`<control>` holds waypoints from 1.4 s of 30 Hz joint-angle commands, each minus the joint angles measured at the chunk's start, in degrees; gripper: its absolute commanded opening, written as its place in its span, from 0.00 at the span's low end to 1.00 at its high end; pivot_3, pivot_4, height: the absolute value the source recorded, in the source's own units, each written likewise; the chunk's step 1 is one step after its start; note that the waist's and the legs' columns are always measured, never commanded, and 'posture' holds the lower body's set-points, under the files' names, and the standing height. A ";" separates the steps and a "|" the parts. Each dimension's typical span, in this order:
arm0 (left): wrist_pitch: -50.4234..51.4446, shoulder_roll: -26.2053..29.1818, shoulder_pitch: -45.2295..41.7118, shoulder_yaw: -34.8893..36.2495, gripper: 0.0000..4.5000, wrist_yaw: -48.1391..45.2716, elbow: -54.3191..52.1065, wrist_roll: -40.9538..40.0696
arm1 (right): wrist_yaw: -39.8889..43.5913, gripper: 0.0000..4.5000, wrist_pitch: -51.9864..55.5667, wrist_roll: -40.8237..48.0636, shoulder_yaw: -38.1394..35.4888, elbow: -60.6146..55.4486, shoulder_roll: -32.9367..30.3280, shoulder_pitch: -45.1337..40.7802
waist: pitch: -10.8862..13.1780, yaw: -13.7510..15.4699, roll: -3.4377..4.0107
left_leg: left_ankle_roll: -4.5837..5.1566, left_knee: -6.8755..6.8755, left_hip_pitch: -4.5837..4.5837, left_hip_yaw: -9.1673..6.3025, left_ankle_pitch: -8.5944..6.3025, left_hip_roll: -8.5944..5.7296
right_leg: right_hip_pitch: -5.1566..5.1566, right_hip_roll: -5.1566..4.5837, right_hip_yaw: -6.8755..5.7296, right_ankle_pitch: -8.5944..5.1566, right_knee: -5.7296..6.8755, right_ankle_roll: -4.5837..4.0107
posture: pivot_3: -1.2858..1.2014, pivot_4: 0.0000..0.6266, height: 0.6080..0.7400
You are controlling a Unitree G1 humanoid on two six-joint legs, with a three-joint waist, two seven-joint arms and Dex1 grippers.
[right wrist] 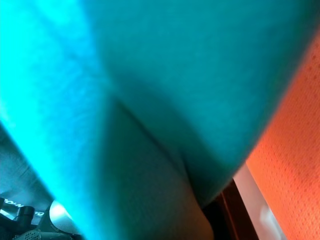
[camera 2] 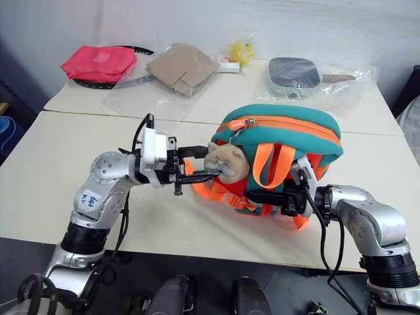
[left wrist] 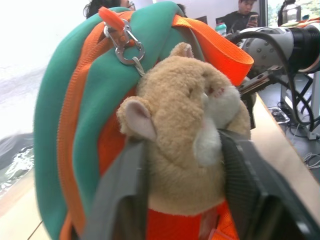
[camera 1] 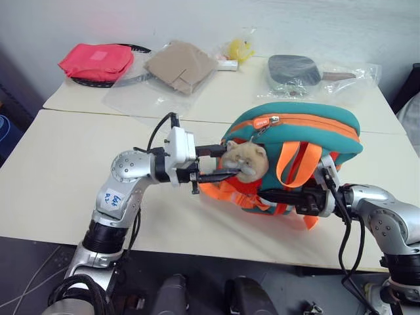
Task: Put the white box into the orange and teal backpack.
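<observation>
The orange and teal backpack [camera 1: 295, 125] stands upright on the near table [camera 1: 65, 170], its orange zipper running over the top. A tan plush head [camera 1: 244, 161] hangs on its left side. My left gripper [camera 1: 230, 162] reaches in from the left, and its fingers [left wrist: 117, 195] press on both sides of the plush head. My right gripper [camera 1: 282, 195] comes from the right and is buried in the orange straps at the backpack's lower right. It is shut on the fabric, and teal cloth lies right against it in the right wrist view. The white box is out of view.
On the far table lie a red pouch [camera 1: 96, 61], a tan item in a clear bag [camera 1: 178, 65], a yellow toy [camera 1: 239, 49] and a dark paddle in a clear bag [camera 1: 295, 69]. People sit in the background [left wrist: 245, 10].
</observation>
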 commanded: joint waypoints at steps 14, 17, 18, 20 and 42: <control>-1.49 9.32 -4.11 5.33 0.09 5.52 25.77 10.14 | -3.19 0.00 -0.47 1.40 -2.53 -2.81 0.99 0.91 | -0.01 0.10 0.01 | 0.01 0.01 0.01 0.00 0.00 -0.02 | -0.01 -0.03 -0.02 0.00 0.03 0.00 | 0.52 0.24 1.00; -2.79 7.48 -0.67 1.48 0.09 3.49 27.52 12.38 | -3.78 0.00 -0.35 1.71 -2.53 -3.19 1.17 1.00 | -0.01 0.03 0.01 | 0.04 0.02 0.00 0.00 -0.02 -0.03 | -0.01 -0.05 -0.02 0.00 0.04 0.00 | 0.52 0.24 1.00; -2.82 6.77 0.23 0.76 0.09 3.20 27.60 12.52 | -3.89 0.00 -0.36 1.78 -2.52 -3.26 1.20 1.02 | -0.01 -0.03 0.01 | 0.04 0.01 0.01 0.00 -0.02 -0.02 | -0.01 -0.05 -0.01 0.00 0.03 0.00 | 0.52 0.24 1.00; -3.50 4.28 2.48 -0.73 0.09 3.16 27.06 12.19 | -4.31 0.00 -0.43 2.04 -2.62 -3.52 1.47 1.24 | -0.01 -0.02 0.01 | 0.02 0.00 0.01 0.00 -0.01 0.00 | -0.05 -0.04 -0.01 0.00 0.05 0.00 | 0.52 0.24 1.00; 10.98 4.64 -10.68 6.07 0.09 9.28 26.54 7.15 | -19.69 0.00 7.91 25.38 -18.85 -4.05 3.09 -2.64 | 0.00 0.06 0.00 | 0.02 0.00 -0.05 0.00 0.00 -0.03 | -0.06 -0.05 -0.05 0.00 0.10 0.00 | 0.52 0.24 1.00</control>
